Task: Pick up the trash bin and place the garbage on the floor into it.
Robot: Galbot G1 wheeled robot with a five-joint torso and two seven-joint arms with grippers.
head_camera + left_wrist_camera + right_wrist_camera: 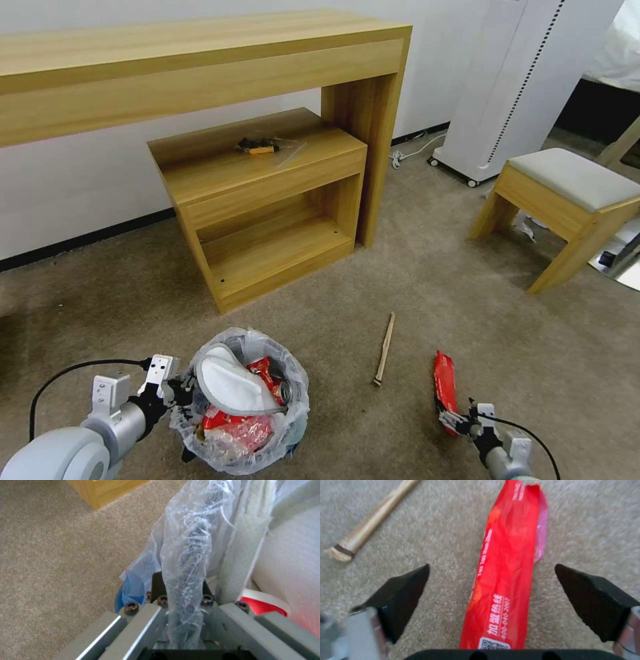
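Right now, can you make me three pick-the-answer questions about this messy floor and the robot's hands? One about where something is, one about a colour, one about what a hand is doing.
1. Where is the wooden stick?
A. On the carpet, between bin and wrapper
B. In the trash bin
C. On the stool

2. What colour is the wrapper?
A. Green
B. Red
C. Black

3. What is the right gripper doing?
A. Squeezing the stick
B. Shut and empty
C. Open, a finger on each side of the wrapper

Answers:
1 A, it lies flat on the floor, right of the trash bin.
2 B, bright red with white print.
3 C, both fingers stand apart from it.

The left gripper grips the bin's bagged rim.
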